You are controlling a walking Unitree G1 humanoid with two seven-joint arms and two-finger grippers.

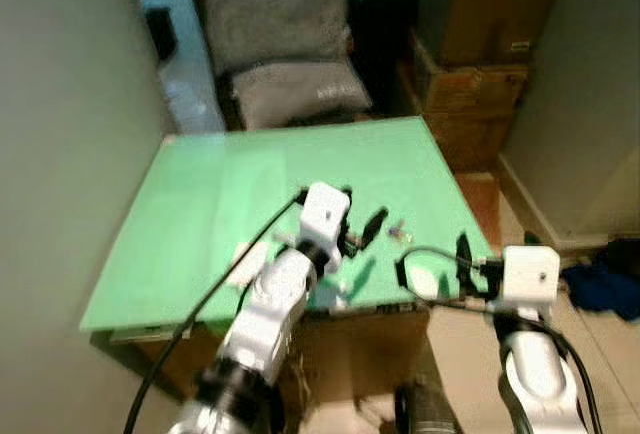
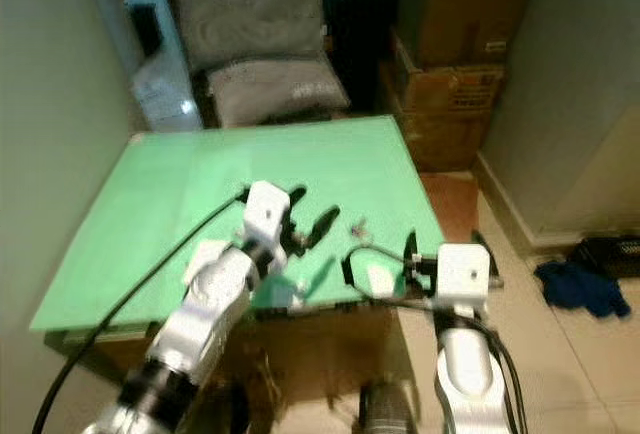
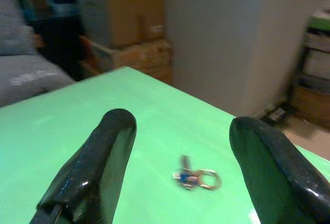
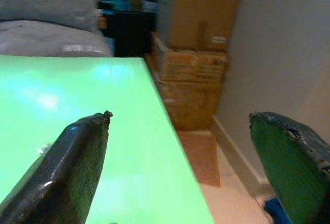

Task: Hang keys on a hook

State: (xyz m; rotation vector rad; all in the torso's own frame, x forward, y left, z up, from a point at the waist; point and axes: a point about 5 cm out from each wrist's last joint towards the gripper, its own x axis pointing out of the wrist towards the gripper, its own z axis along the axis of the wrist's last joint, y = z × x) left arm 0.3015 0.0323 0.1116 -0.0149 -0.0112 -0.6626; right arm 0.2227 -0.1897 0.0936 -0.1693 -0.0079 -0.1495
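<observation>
A small bunch of metal keys on a silver ring with a blue tag [image 3: 195, 176] lies on the flat green tabletop [image 1: 220, 214], right of centre in the left eye view and near the table's front edge. The left gripper [image 1: 362, 233] hovers just left of the bunch over the table, its two long black fingers [image 3: 93, 167] spread wide and holding nothing. The right gripper [image 1: 432, 266] waits at the lower right, over the table's front corner, fingers likewise parted wide and empty.

The bunch looks light, hard and loose-jointed, likely to slide on the smooth top and to dangle once lifted; the ring, or the cluster where keys meet ring, seems the surest place to pinch.

Blur softens every view, so the number of keys cannot be told. No hook can be made out. Grey cushions [image 1: 280, 29] and stacked brown cardboard boxes [image 1: 480, 44] crowd the upper frame, their tops cut off.
</observation>
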